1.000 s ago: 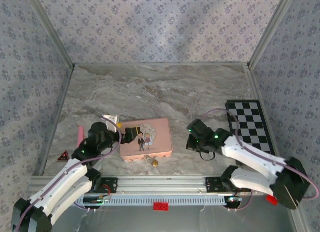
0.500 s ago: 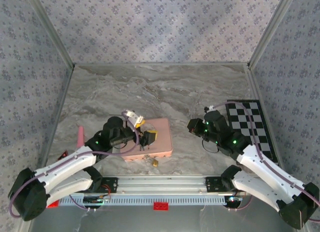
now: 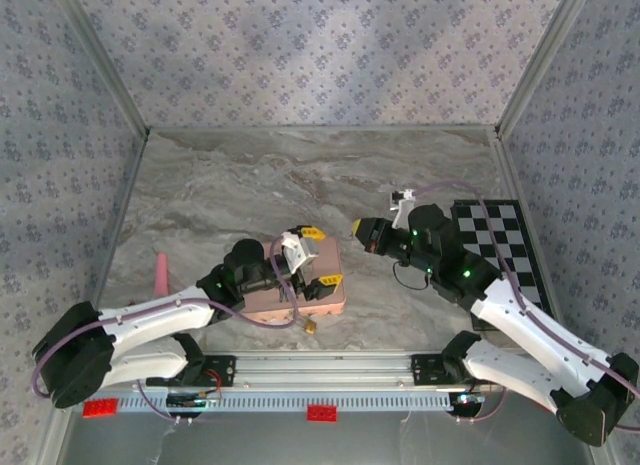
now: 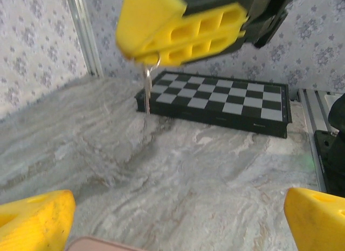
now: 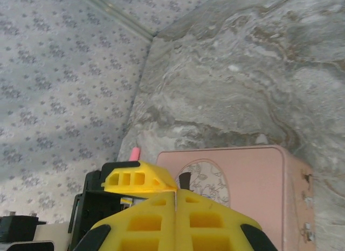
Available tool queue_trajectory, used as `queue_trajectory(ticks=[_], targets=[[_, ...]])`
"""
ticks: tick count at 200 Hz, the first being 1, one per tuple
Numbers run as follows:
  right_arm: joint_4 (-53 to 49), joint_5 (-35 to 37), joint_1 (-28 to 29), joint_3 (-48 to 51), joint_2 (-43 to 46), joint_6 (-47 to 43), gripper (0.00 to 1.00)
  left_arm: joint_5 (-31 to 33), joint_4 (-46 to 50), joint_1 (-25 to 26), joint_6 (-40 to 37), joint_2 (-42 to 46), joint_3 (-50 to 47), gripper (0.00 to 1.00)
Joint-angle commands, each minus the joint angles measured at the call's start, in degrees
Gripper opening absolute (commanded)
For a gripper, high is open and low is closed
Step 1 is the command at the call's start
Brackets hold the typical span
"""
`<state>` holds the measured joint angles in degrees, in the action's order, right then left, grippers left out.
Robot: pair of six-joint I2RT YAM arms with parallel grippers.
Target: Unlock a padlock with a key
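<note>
The key (image 4: pixel 147 93) is pinched by its ring between the pressed-together fingers of the right gripper (image 4: pixel 180 29). It hangs freely above the table (image 4: pixel 178 170), with the chessboard (image 4: pixel 221 102) behind it. The fingers of the left gripper (image 3: pixel 319 256) are spread wide and empty, and are positioned over the right end of the pink tin (image 3: pixel 333 299). The padlock (image 3: pixel 310 326) is located on the table at the near edge of the tin, touching it or just beside it. Whether it is hooked to the tin's clasp cannot be told. The padlock is gripped by neither arm.

The following hazards are judged likely:

- **Key swing:** The key is held at the ring and not at the blade, so swinging or twisting is to be expected and the keyhole may be missed.
- **Unsteadied padlock:** If the padlock is not steadied first, it is likely to be pushed along the table or turned by the key tip.
- **Off-centre grasp:** The small brass body may be tipped if the spread fingers are closed off-centre, and the tin may be shifted with it.
- **Collision:** The two grippers are near one another above the tin, so a collision may be caused if both are lowered toward the padlock together.
- **Dropped key:** The key may be dropped if the pinch on the thin ring slips.
</note>
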<state>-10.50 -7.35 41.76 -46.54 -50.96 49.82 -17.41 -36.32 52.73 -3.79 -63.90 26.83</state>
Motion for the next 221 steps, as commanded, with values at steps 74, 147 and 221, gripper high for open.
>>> queue_trajectory(ticks=[74, 147, 221], targets=[[8.8, -2.4, 4.9, -1.5, -3.2, -2.6, 0.0, -0.7, -11.3, 0.4, -0.1, -3.9, 1.0, 0.76], [9.7, -0.3, 4.9, 0.0, -2.8, -1.8, 0.0, 1.8, -16.0, 0.4, 3.4, -6.1, 1.4, 0.51], [10.7, -0.2, 4.9, 0.7, -3.4, -1.0, 0.0, 1.1, -14.4, 0.4, 2.6, -6.0, 1.9, 0.31]])
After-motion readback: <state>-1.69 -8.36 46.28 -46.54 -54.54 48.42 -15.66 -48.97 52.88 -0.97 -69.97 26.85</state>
